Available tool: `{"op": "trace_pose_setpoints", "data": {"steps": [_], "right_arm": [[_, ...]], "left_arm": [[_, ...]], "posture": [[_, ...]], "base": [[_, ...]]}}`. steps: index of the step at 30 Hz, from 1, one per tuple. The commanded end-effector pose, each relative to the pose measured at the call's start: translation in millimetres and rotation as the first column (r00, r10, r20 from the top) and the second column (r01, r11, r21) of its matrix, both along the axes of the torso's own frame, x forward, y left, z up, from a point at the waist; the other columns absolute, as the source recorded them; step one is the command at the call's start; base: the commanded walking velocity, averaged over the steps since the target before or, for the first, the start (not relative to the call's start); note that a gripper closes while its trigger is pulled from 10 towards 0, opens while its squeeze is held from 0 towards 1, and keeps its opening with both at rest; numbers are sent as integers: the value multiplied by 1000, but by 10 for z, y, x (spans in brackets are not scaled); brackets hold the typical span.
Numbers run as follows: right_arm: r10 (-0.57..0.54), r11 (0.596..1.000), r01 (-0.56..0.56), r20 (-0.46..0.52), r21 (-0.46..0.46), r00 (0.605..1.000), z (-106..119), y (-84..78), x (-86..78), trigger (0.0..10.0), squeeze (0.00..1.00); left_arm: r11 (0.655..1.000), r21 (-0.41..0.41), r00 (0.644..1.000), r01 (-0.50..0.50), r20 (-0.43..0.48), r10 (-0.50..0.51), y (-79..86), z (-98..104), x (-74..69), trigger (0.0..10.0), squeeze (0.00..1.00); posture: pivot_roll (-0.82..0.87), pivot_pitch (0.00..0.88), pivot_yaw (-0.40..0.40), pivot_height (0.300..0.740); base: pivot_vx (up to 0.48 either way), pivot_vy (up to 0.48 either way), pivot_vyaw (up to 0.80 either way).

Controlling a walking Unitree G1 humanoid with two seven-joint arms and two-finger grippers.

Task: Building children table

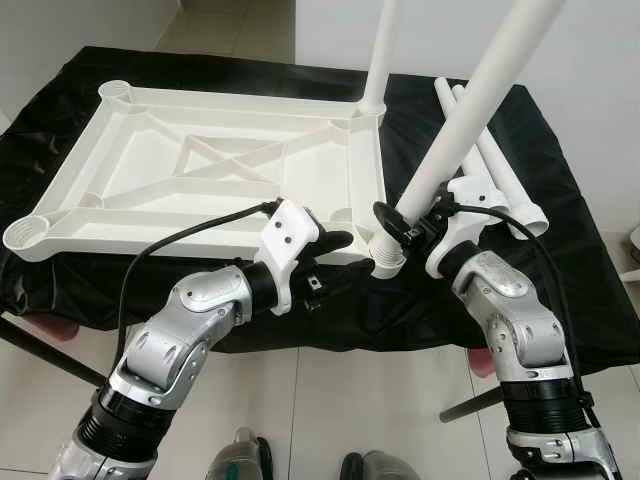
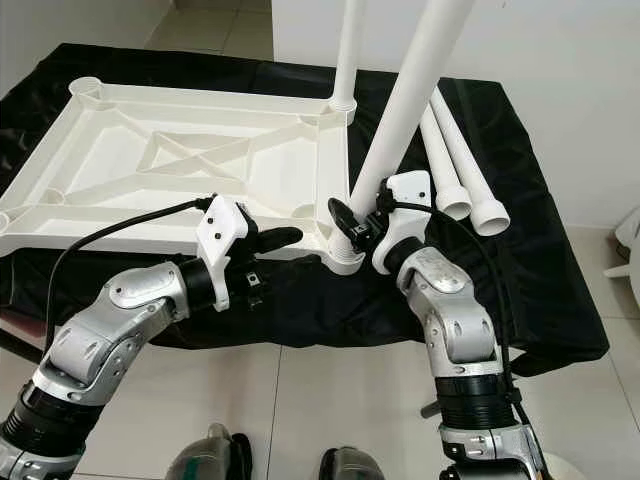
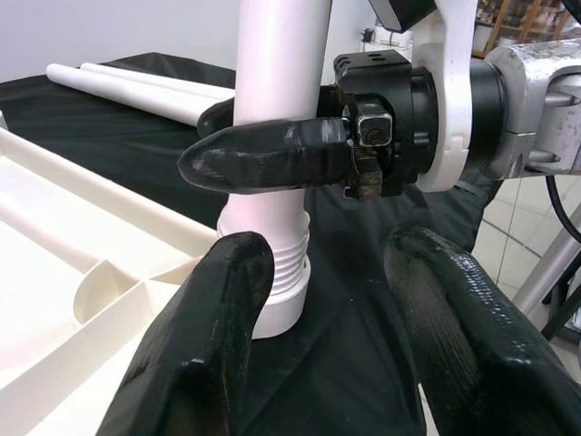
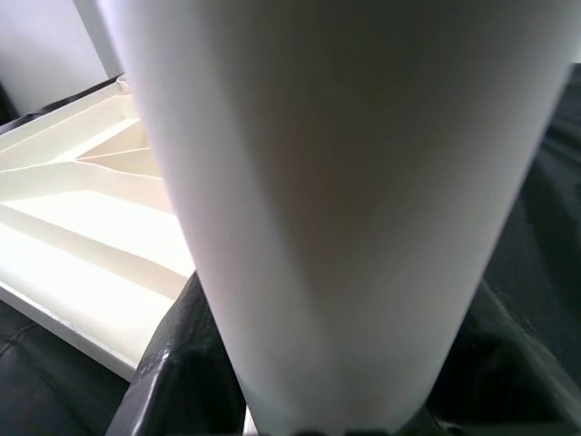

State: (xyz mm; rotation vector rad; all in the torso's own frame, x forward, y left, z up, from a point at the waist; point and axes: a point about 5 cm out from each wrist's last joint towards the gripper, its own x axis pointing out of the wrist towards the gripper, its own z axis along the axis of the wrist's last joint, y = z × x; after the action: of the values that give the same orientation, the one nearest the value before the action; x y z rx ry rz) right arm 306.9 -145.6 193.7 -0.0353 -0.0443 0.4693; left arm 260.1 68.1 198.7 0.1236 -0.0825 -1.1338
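Seating the leg (image 1: 470, 120) in the inverted tabletop's (image 1: 200, 170) near corner socket, the right claw (image 1: 405, 228) grips it closed while the left claw (image 1: 335, 262) waits open beside; next, thread it down.

Your right silver arm bends up from the elbow, its black two-fingered right gripper (image 1: 400, 222) clamped around a white post. Your left silver arm reaches forward and inward, its left gripper (image 1: 335, 262) spread apart, fingers (image 3: 204, 345) pointing toward the right one.
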Motion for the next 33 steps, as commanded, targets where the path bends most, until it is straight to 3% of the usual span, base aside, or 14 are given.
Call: {"op": "trace_pose_setpoints", "data": {"steps": [1,12,14,33], "right_arm": [[-77,997,74,-109,-30,991,-221,-158,-6,10000,0],[10,993,-13,-31,-121,999,-187,-6,-18,10000,0],[65,986,-65,-5,-156,998,-174,63,-64,10000,0],[190,962,-178,39,-206,981,-164,215,-245,10000,0]], "left_arm": [[1000,12,1000,27,-2,-27,5,-10,0,10000,0],[1000,15,1000,26,0,-26,-5,-3,13,10000,0],[1000,13,1000,18,1,-18,5,0,18,10000,0],[999,16,1000,28,-11,-27,1,-14,9,10000,0]], "posture": [[10,109,-4,740],[10,119,-2,740],[11,124,-2,740],[4,144,10,740]], "base": [[0,0,0],[0,0,0],[0,0,0],[0,0,0]]}}
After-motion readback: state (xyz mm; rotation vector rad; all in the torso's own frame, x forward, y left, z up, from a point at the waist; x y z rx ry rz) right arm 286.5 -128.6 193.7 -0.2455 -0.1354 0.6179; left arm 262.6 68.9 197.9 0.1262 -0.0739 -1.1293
